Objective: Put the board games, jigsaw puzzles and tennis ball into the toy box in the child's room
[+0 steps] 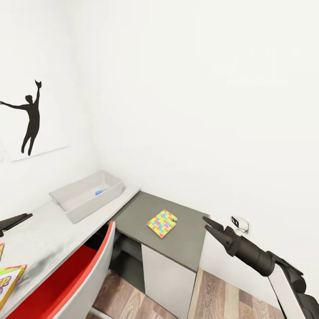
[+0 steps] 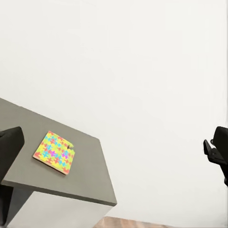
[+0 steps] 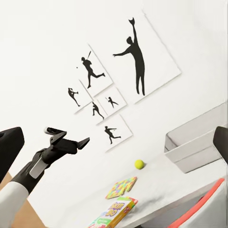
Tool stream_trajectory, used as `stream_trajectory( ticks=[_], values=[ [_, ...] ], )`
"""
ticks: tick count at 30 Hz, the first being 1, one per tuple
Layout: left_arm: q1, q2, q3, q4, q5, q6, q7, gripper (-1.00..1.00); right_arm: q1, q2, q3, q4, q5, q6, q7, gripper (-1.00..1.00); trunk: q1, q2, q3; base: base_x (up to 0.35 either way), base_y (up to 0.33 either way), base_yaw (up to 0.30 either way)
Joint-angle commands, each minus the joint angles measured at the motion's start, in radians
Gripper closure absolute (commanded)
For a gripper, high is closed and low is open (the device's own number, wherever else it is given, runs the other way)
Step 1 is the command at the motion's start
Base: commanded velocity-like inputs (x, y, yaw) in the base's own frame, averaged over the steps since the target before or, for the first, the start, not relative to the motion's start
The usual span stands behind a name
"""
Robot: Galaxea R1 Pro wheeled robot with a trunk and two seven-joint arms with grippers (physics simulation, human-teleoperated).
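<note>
On the long pale table (image 1: 40,230) against the wall: toy box (image 1: 86,195), a shallow translucent tray near the corner, something blue already inside, looks rigid and light. Lower dark-grey cabinet (image 1: 173,235) butts up beside the table, with 1 jigsaw puzzle (image 1: 162,223) flat on top, well clear of the edges. It's a thin, light sheet with nothing to pinch from above; my call is to slide it toward an edge or pinch a corner, gently, as it may flex. Right wrist view shows a game box (image 3: 114,212), a 2nd jigsaw puzzle (image 3: 121,187) and the tennis ball (image 3: 139,164) on the table; the ball will roll, so grip across its middle. Right gripper (image 1: 212,227) hovers beside the cabinet, jaws spread, empty. Left gripper (image 3: 66,141) hangs over the table, jaws apart, holding nothing.
</note>
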Motion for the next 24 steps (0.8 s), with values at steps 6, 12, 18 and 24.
stream_trajectory(
  ticks=[6,12,18,24],
  values=[
    [-0.001,0.0,0.0,-0.001,-0.002,0.011,-0.004,-1.0,-0.001,0.0,0.0,0.001,-0.006,0.008,0.0,-1.0,0.001,-0.002,0.005,-0.004,0.01,-0.212],
    [-0.001,-0.002,-0.003,-0.001,-0.002,0.011,-0.004,-1.0,-0.001,0.0,0.0,0.001,-0.006,0.008,0.0,-1.0,0.001,-0.002,0.012,-0.001,0.002,-0.212],
    [-0.001,-0.002,-0.005,-0.002,-0.002,0.01,-0.004,-1.0,-0.001,0.0,0.0,0.001,-0.006,0.008,0.0,-1.0,0.001,-0.002,0.019,-0.016,0.0,-0.212],
    [-0.001,-0.001,-0.005,-0.003,-0.002,0.01,-0.004,-1.0,-0.001,0.0,-0.001,0.001,-0.006,0.008,0.0,-1.0,0.001,-0.002,0.026,-0.131,0.0,-0.212]
  ],
)
